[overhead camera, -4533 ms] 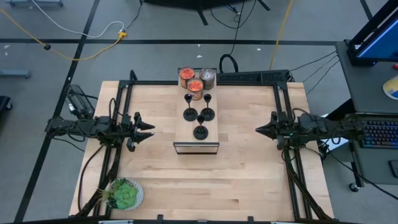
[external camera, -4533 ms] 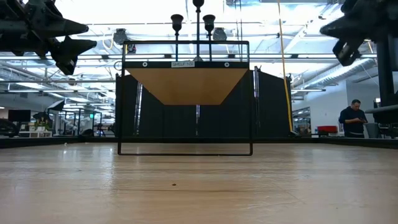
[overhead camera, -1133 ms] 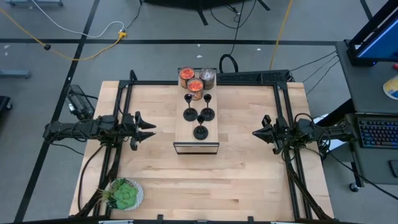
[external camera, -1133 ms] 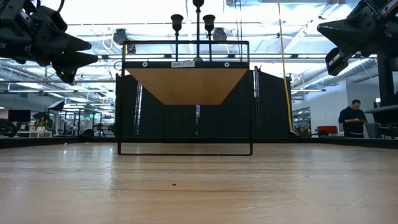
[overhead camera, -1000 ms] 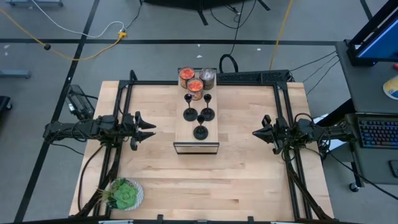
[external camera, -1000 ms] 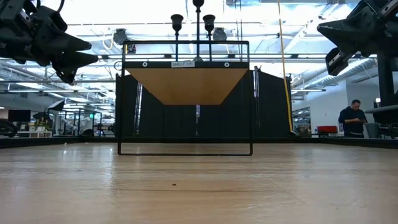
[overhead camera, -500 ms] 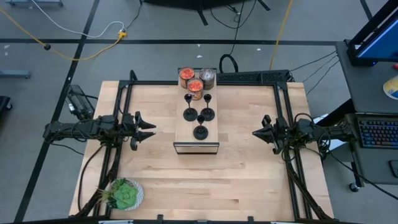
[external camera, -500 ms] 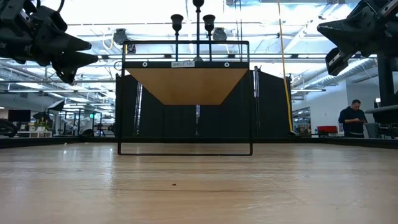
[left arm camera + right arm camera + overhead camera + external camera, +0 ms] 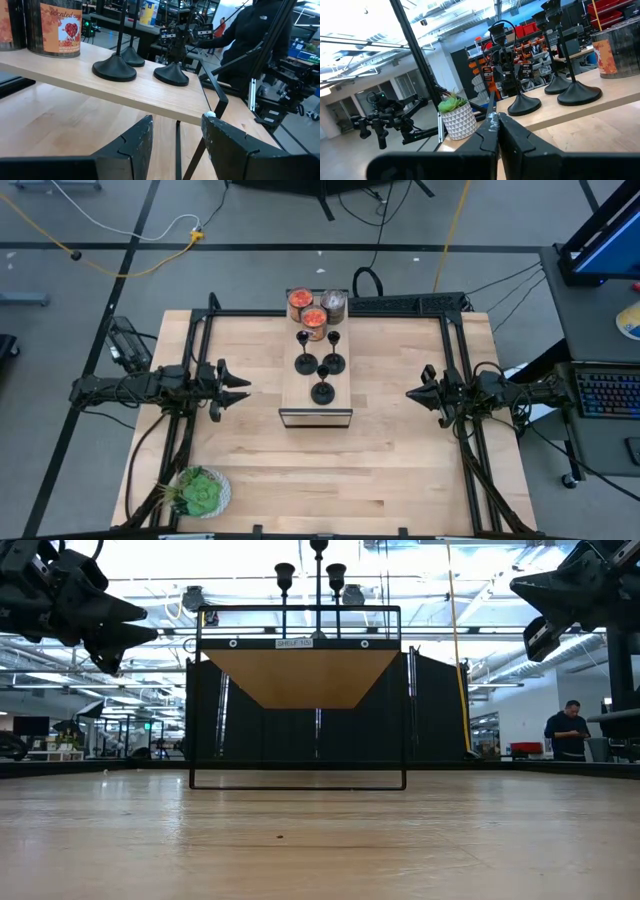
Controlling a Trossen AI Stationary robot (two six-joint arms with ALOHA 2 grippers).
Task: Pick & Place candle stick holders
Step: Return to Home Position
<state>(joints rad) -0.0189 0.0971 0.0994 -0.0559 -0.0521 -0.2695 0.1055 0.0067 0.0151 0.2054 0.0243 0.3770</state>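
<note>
Three black candle stick holders (image 9: 305, 363) (image 9: 333, 363) (image 9: 322, 392) stand by their round bases on a small raised wooden shelf (image 9: 296, 401) at the table's middle. Their cup tops show above the shelf in the low view (image 9: 285, 574). Their bases also show in the left wrist view (image 9: 114, 70) and the right wrist view (image 9: 524, 105). My left gripper (image 9: 243, 390) hovers open to the left of the shelf, pointing at it; its fingers also show in the left wrist view (image 9: 177, 137). My right gripper (image 9: 408, 393) hovers shut to the right of the shelf, also seen in its wrist view (image 9: 495, 131).
Two jars with red-orange contents (image 9: 299, 302) (image 9: 314, 320) and a silvery-grey jar (image 9: 334, 303) stand at the shelf's far end. A potted green plant (image 9: 200, 492) sits at the near left corner. A person (image 9: 567, 730) stands in the room beyond the table.
</note>
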